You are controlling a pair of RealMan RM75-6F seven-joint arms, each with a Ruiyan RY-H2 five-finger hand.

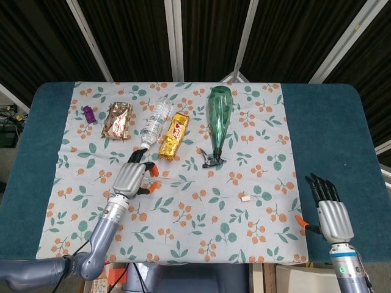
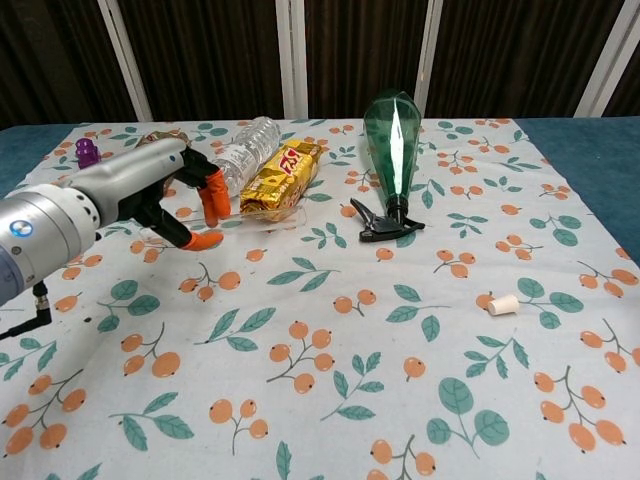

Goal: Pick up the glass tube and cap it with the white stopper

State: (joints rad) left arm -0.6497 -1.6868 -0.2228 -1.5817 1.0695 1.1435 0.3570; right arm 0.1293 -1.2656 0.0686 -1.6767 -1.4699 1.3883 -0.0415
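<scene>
The glass tube is a thin clear rod, faint against the cloth. It sticks out to the right from my left hand, just in front of the gold snack pack. My left hand pinches it between the orange fingertips and the thumb, a little above the cloth. The head view does not show the tube clearly. The white stopper lies on its side on the cloth, far to the right of that hand. My right hand hovers at the table's near right edge, fingers straight and apart, holding nothing.
A green spray bottle lies at the centre back. A clear water bottle, a gold snack pack and a gold foil pack lie behind my left hand. A small purple object sits far left.
</scene>
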